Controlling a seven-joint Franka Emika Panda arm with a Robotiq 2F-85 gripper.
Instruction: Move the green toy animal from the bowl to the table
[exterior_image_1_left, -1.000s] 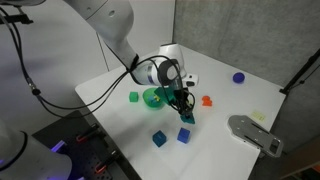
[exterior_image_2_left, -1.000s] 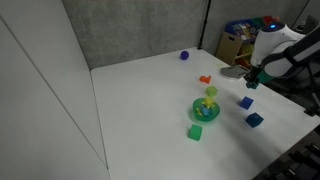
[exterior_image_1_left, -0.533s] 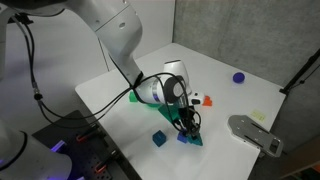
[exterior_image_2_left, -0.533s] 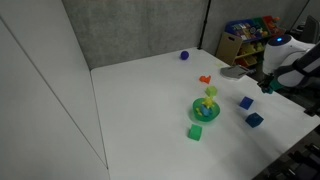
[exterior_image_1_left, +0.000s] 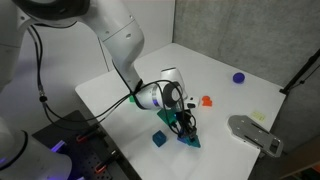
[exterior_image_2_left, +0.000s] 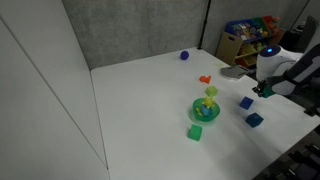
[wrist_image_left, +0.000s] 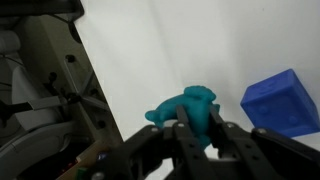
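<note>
My gripper (wrist_image_left: 197, 125) is shut on the green toy animal (wrist_image_left: 190, 103), a small teal figure held between the two fingers just above the white table (wrist_image_left: 150, 60). In an exterior view the gripper (exterior_image_1_left: 186, 128) holds the toy (exterior_image_1_left: 191, 141) low over the table (exterior_image_1_left: 105, 90) near its front edge. In the other exterior view the gripper (exterior_image_2_left: 262, 91) is well away from the bright-green bowl (exterior_image_2_left: 205, 110), which has a yellow toy at its rim. In the first of these views the arm hides the bowl.
Blue cubes (wrist_image_left: 283, 100) (exterior_image_2_left: 246, 102) lie close to the gripper (exterior_image_1_left: 159, 139) (exterior_image_2_left: 254, 120). A light-green cube (exterior_image_2_left: 196, 132) sits by the bowl. An orange toy (exterior_image_1_left: 207, 100) and a purple ball (exterior_image_1_left: 238, 77) lie farther back. A grey device (exterior_image_1_left: 255, 133) lies on the table.
The gripper has carried the green toy away from the bowl toward the table's edge by the blue cubes and has come down lower over the table.
</note>
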